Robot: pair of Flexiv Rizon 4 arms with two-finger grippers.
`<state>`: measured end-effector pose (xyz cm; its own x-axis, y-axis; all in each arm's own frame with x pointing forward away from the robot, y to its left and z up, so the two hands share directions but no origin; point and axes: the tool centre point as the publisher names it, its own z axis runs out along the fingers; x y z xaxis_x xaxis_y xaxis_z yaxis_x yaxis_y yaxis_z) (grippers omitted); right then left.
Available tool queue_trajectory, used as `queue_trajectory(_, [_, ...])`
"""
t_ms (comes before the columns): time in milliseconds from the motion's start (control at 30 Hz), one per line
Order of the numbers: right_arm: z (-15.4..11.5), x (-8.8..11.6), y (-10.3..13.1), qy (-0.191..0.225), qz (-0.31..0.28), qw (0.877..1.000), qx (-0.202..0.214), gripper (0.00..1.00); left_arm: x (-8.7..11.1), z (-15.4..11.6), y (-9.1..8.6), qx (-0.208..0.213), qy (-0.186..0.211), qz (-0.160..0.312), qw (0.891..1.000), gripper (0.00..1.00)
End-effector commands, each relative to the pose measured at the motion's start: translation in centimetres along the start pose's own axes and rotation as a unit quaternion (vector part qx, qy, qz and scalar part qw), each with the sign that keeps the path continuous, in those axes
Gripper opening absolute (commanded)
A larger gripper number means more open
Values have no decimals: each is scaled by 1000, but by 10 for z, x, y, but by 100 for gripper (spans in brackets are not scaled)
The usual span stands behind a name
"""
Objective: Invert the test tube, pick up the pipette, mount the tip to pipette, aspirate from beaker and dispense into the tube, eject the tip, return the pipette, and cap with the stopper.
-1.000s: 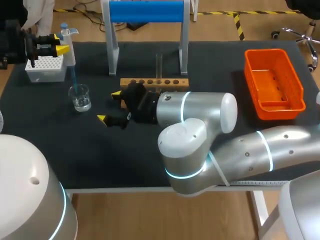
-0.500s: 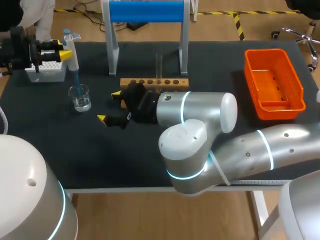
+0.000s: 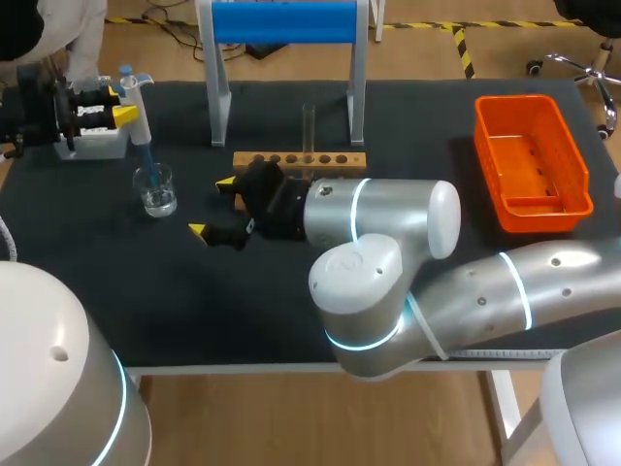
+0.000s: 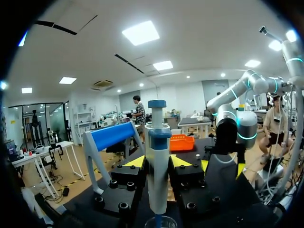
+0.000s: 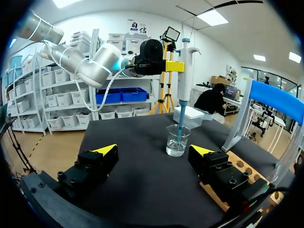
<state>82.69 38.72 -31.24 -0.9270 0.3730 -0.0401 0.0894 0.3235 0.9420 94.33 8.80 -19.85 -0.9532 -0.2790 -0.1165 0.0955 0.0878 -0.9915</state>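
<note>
My left gripper (image 3: 122,104) is shut on the white and blue pipette (image 3: 144,146), which it holds upright at the table's far left. The pipette's tip reaches down into the glass beaker (image 3: 156,189). In the left wrist view the pipette (image 4: 156,161) stands between the yellow fingers, above the beaker's rim (image 4: 160,221). A clear test tube (image 3: 309,126) stands upright in the wooden rack (image 3: 299,160). My right gripper (image 3: 212,206) hangs open between beaker and rack, holding nothing. From the right wrist, the beaker (image 5: 177,141) and pipette (image 5: 184,71) are ahead of the open gripper (image 5: 154,151).
A white tip box (image 3: 92,143) sits under the left gripper at the far left edge. A blue-topped stand (image 3: 281,21) rises behind the rack. An orange bin (image 3: 532,160) lies at the far right. My right arm's bulky elbow (image 3: 374,262) covers the table's middle front.
My left arm has lowered the pipette, so its tip sits deeper in the beaker. The right arm has kept still.
</note>
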Motion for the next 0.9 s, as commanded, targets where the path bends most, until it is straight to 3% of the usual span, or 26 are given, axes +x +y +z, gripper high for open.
queue_trajectory(33, [0, 0, 0, 0, 0, 1000, 1, 100, 0, -1, -1, -1, 0, 0, 1000, 0])
queue_trajectory(900, [0, 0, 0, 0, 0, 1000, 1, 100, 1, -2, 3, 2, 1, -6, 1000, 0])
